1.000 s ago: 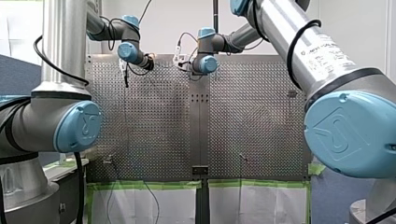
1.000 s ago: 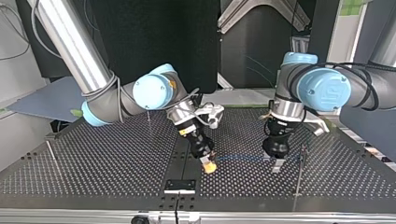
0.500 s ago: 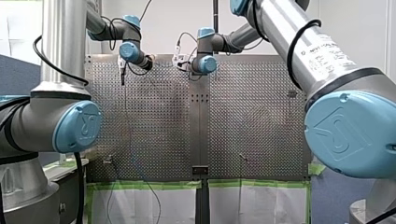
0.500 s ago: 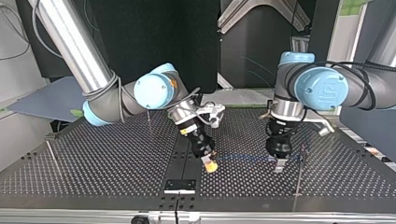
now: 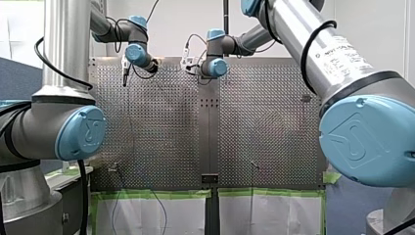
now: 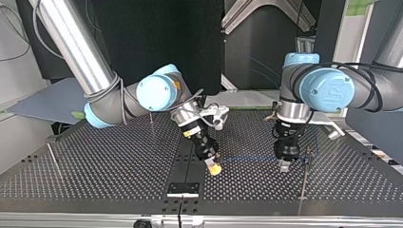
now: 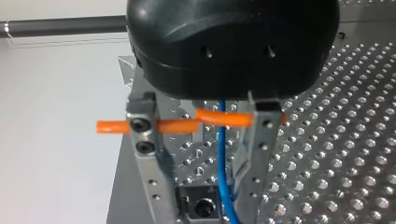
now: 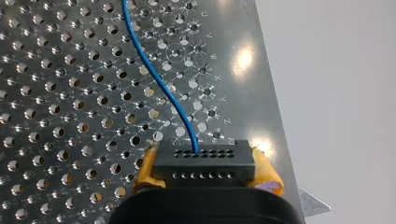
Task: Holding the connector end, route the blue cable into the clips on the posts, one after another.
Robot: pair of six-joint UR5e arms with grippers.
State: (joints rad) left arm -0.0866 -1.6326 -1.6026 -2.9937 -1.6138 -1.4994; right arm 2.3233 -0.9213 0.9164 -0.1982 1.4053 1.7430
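My right gripper [image 8: 204, 173] is shut on the black connector [image 8: 205, 158], with its yellow pads [image 8: 267, 175] on both sides. The blue cable [image 8: 159, 84] leaves the connector over the perforated plate. In the top view it runs level from my right gripper [image 6: 215, 168] to my left gripper [image 6: 284, 164]. My left gripper [image 7: 205, 186] straddles the blue cable [image 7: 223, 172]. Its metal fingers [image 7: 145, 158] stand apart, open, and the cable passes nearer one of them. A thin post [image 6: 304, 178] with a clip stands just beside my left gripper.
Thin posts also stand at the top view's left [image 6: 52, 159] and behind my right arm [image 6: 151, 118]. A black bracket [image 6: 183, 188] sits at the table's near edge. An orange rod [image 7: 173, 126] crosses my left gripper's fingers near their base.
My left gripper has moved along the cable toward the post at the top view's right. My right gripper has stayed where it was, with the connector in it.
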